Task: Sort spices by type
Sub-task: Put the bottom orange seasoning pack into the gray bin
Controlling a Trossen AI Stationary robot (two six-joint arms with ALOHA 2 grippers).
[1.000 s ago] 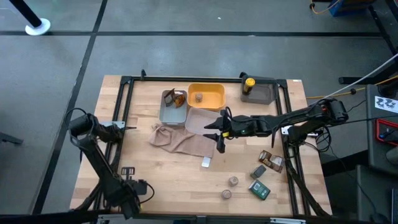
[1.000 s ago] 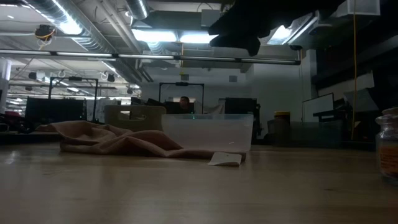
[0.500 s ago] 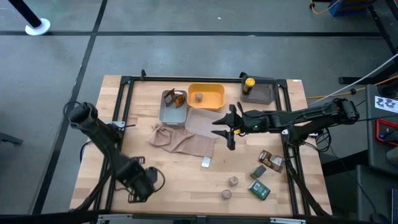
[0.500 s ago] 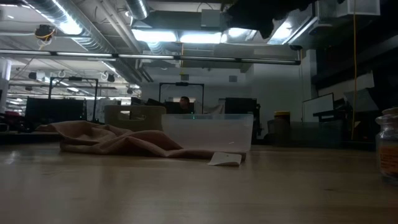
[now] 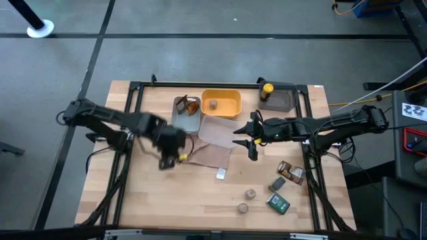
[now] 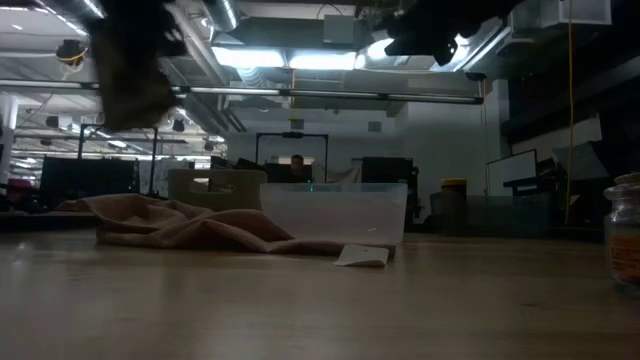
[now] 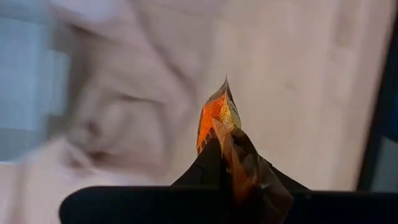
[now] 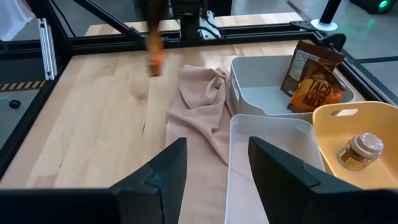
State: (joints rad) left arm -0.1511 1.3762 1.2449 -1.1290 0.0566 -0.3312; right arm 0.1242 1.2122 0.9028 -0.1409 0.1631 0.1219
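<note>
The sort looks barely begun: one brown-and-orange foil taco packet (image 5: 189, 105) and another foil packet sit in the grey plastic tray (image 5: 185, 123), a small round tan jar (image 5: 213, 105) in the yellow plastic tray (image 5: 221, 103), the left gripper (image 5: 169, 159), fingers clenched on another orange foil packet (image 7: 216, 121), hangs over the beige cloth (image 5: 200, 151), the right gripper (image 5: 248, 141) has its fingers apart with nothing between them, and several items are left on the wooden surface (image 5: 187, 193).

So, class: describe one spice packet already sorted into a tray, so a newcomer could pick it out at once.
Start at the wooden table and find the three trays grouped at its far edge. The packet stands leaning in the grey tray, left of the yellow tray that holds a small jar. It is a brown and orange foil packet, one of two packets in the grey tray; the clear tray looks empty.
</note>
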